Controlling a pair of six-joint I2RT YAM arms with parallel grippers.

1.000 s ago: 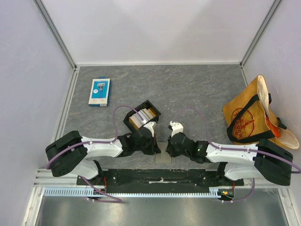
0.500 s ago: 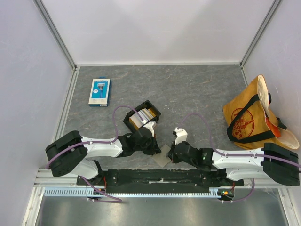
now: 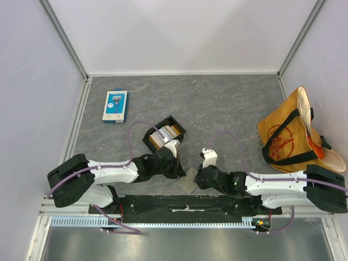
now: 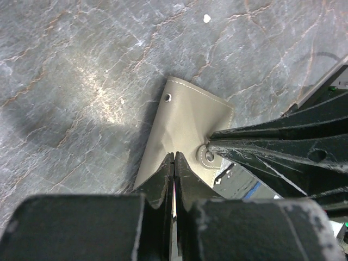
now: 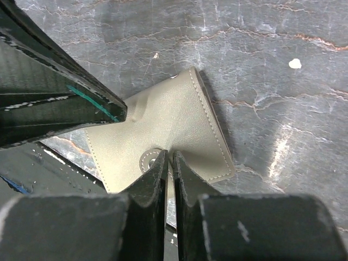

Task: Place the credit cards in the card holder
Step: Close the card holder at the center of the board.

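Note:
The grey-tan card holder is near the table's front edge, between my two grippers. In the left wrist view the card holder is tilted, and my left gripper is shut over its upper face. My right gripper pinches the opposite edge of the card holder beside a round snap tab, with its jaws almost together. From above, the left gripper and right gripper face each other across it. The credit cards stand on edge in a black tray behind the left wrist.
A blue-and-white retail pack lies at the back left. An orange tote bag with black straps slumps against the right wall. White walls enclose the grey stone-patterned table. A black rail runs along the near edge.
The right arm has drawn back toward the near edge and to the right. The card holder has turned and tilted between the grippers. The left arm has shifted only slightly.

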